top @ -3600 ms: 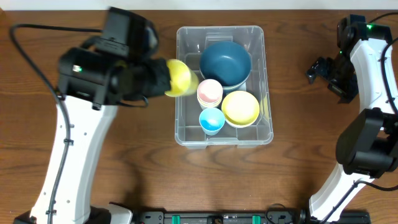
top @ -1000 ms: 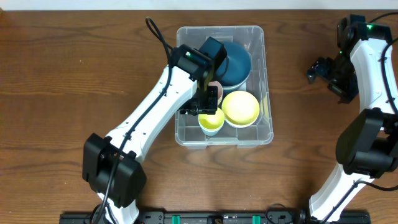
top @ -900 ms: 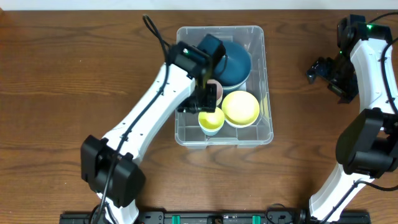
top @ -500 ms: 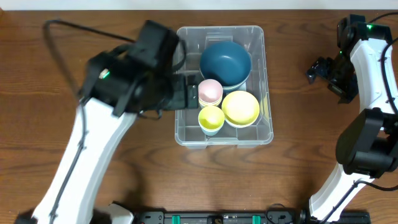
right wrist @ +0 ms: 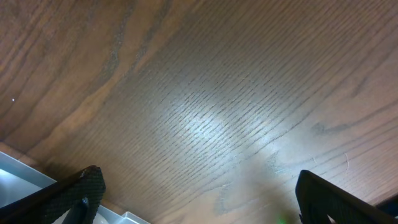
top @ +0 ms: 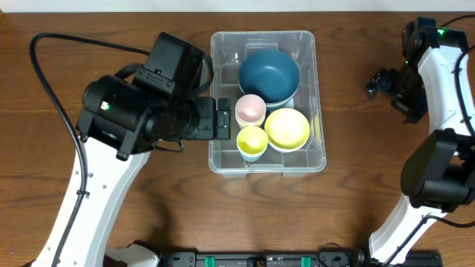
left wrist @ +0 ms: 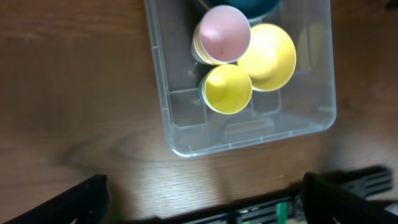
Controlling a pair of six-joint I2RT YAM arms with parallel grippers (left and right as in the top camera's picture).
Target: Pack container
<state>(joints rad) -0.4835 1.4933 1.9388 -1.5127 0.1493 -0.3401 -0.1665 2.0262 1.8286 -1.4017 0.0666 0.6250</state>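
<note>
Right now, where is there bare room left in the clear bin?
In the large clear rectangular plastic bin, bare floor runs along the left wall beside the pink cup and small yellow cup, plus a thin strip at the near wall. The dark blue bowl and wide yellow bowl crowd the right side.

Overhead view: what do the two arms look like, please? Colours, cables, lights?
Both have white links and black joint housings. The left arm carries a loose black cable and a green dot. The right arm shows a green lamp. The left claw and right claw have black fingers.
</note>
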